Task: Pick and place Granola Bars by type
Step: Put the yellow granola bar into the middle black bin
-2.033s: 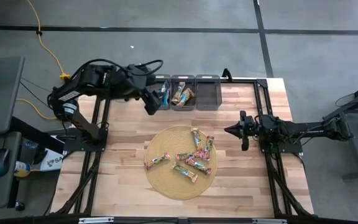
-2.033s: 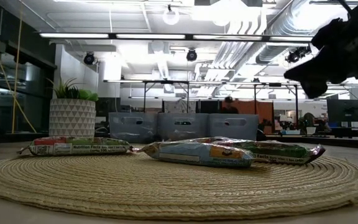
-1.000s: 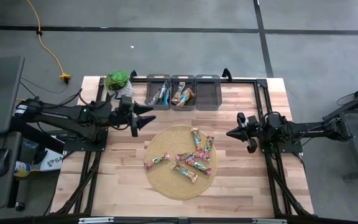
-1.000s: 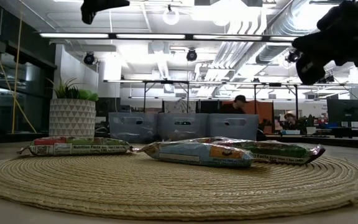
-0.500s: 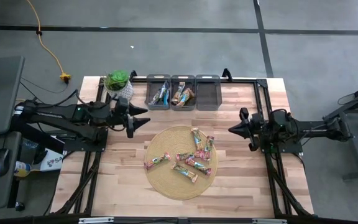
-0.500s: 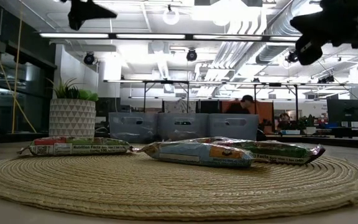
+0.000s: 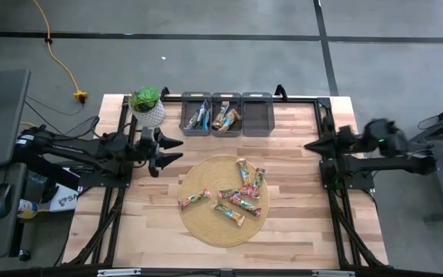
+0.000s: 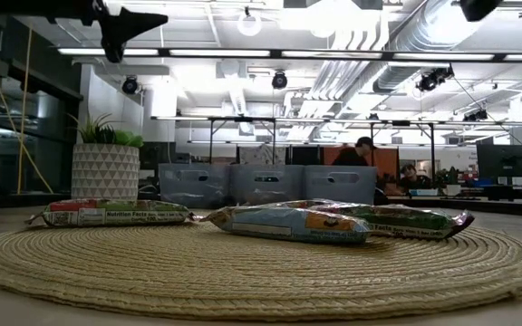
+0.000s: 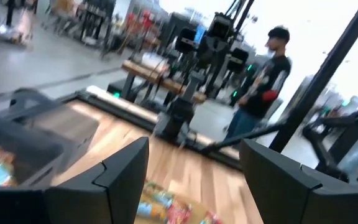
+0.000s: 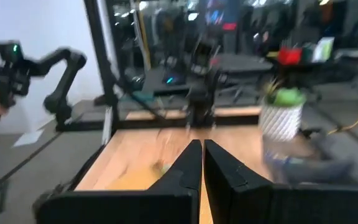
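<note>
Several granola bars (image 7: 237,194) lie flat on a round woven mat (image 7: 206,227) at the table's middle; the low view shows them (image 8: 288,224) lying on the mat (image 8: 243,272). More bars lie in the left bin (image 7: 196,115) and the middle bin (image 7: 226,117) at the far edge. My left gripper (image 7: 178,149) hangs open and empty above the table, left of the mat, pointing level toward the right; it also shows in the low view (image 8: 152,20) and its own wrist view (image 9: 194,171). My right gripper (image 7: 308,145) is shut and empty, raised at the right side (image 10: 202,155).
A third bin (image 7: 258,115) stands empty beside the other two. A potted plant (image 7: 146,106) sits at the far left corner. Black frame rails (image 7: 325,131) border the table's sides. Bare wood lies around the mat. A person (image 9: 272,81) stands in the room beyond.
My left gripper has drawn back toward the table's left edge and sunk a little, staying open and empty. My right gripper has risen, leaving the top of the low view, and pulled back toward the right edge, still shut. The bars have kept still.
</note>
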Controlling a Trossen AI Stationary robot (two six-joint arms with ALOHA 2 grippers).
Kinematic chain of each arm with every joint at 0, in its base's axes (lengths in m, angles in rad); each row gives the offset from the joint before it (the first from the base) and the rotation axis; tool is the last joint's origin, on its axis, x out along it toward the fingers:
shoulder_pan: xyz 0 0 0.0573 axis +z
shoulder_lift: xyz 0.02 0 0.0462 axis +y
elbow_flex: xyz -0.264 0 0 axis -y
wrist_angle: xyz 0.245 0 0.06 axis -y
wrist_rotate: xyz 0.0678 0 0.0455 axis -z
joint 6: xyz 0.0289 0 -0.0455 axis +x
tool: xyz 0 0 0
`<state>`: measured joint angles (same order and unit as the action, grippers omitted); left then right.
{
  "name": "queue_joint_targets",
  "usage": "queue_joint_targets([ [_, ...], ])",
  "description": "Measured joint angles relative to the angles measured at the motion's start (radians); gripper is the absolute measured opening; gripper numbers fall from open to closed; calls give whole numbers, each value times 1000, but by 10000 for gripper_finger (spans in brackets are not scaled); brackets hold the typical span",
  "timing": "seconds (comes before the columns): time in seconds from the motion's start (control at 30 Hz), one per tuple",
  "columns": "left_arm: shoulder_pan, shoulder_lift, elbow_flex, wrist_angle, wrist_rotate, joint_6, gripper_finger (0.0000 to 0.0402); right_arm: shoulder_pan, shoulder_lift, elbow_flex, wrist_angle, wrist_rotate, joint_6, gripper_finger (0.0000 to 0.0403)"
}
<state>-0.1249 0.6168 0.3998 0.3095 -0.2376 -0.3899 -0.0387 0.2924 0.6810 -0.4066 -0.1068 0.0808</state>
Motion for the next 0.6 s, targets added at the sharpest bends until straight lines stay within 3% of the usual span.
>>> queue_joint_targets([
  [0.3,0,0,-122,147,23,19,248,0,2,188,-21,157,-31,0],
  [0.43,0,0,-225,353,63,25,248,0,3,198,5,168,-62,0],
  [0.6,0,0,-307,524,65,47,248,0,3,154,120,156,10,0],
])
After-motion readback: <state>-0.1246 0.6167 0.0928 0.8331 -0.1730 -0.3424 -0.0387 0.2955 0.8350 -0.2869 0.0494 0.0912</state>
